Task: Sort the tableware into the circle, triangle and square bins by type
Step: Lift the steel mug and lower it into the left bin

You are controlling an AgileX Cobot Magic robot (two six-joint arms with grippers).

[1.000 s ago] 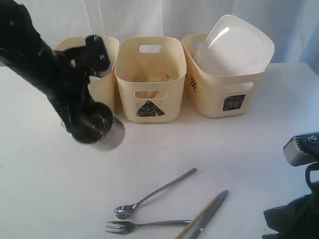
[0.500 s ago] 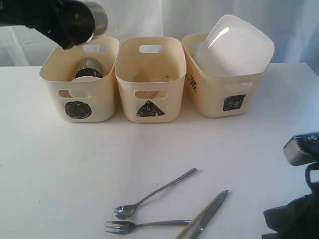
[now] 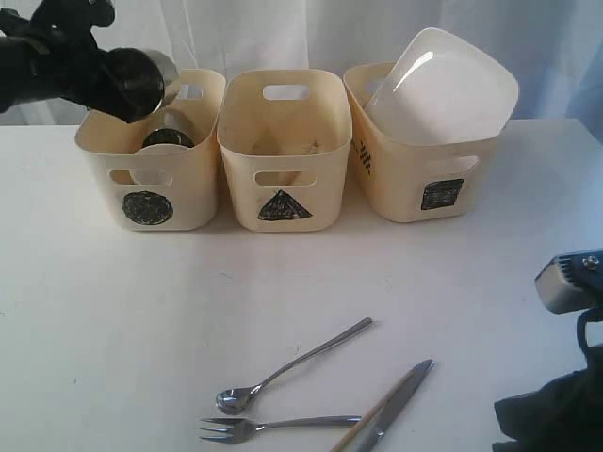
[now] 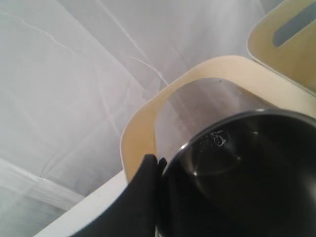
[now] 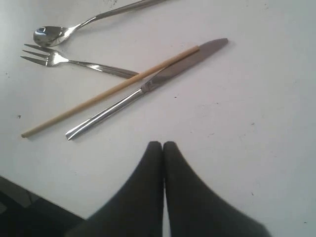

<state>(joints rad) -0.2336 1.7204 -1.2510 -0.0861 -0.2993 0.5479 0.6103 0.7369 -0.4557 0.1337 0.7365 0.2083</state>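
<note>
Clamped a steel mug (image 3: 160, 71) by its rim in the left gripper (image 3: 127, 85), tilted above the circle bin (image 3: 191, 193), likely for dropping in; held the right gripper (image 5: 163, 147) shut, empty, over the counter (image 5: 256, 98).

Three bins are standing in a row on a table (image 3: 94, 311), with the triangle bin (image 3: 240, 188) sitting in the middle. The circle bin (image 3: 193, 188) is standing just left of it and the square bin (image 3: 396, 184) just right. Left of the triangle bin, a raised mug (image 3: 146, 80) is hanging tilted above the circle bin, and a second mug (image 3: 168, 137) is sitting inside that bin. Right of it, a plate (image 3: 452, 85) is leaning in the square bin, rising past the rim. Well in front of the triangle bin, a spoon (image 3: 300, 362) is lying nearest, a fork (image 3: 283, 424) farther forward, and a knife (image 3: 400, 400) front-right with a chopstick (image 5: 108, 91) lying against it.
</note>
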